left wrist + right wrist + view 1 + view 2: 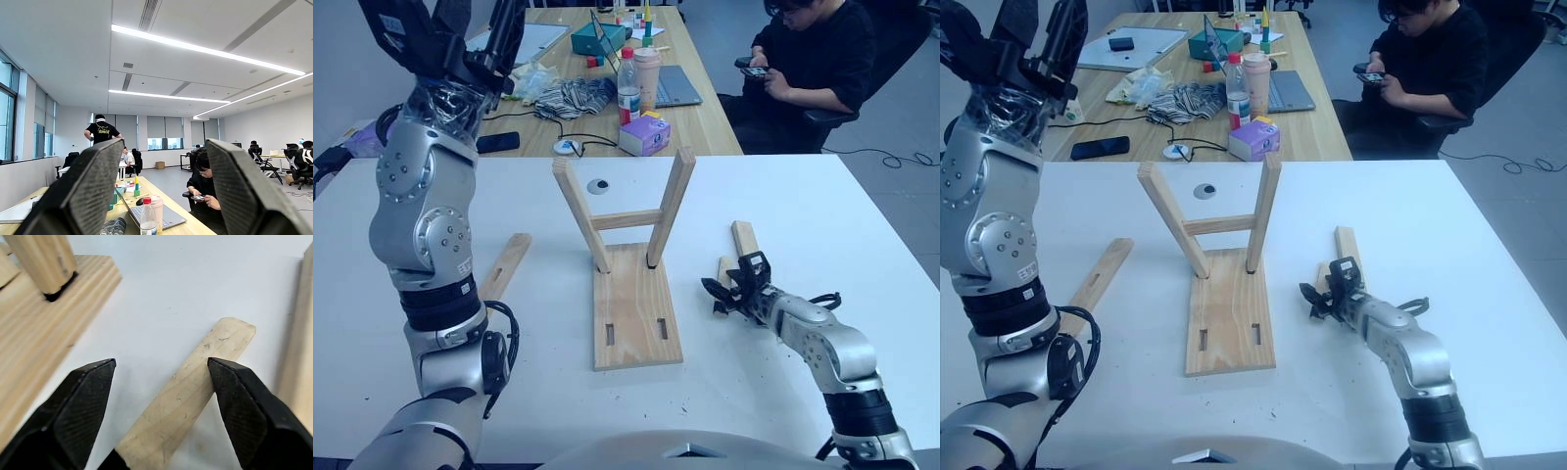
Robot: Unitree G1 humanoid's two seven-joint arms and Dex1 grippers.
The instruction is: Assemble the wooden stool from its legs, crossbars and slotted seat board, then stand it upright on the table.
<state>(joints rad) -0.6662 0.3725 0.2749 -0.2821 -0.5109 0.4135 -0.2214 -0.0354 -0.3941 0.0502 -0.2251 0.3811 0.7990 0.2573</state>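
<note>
The slotted seat board [631, 308] lies flat mid-table. Two legs [579, 213] [671, 206] stand splayed in its far slots, joined by a crossbar [625, 219]. Its two near slots [610, 334] hold nothing. One loose leg [506, 264] lies left of the board, another [744, 238] to the right. My right gripper [720, 292] is open low over a short loose crossbar [195, 396], whose end sits between the fingers [83, 401]. The seat board's corner [44, 333] is close beside it. My left gripper [440, 29] is raised high at the far left, open and holding nothing [166, 186].
A small dark round object [598, 185] lies on the white table behind the legs. Beyond the far edge, a wooden table carries a bottle [627, 86], a purple box [644, 135], a laptop, cloth and a phone [498, 142].
</note>
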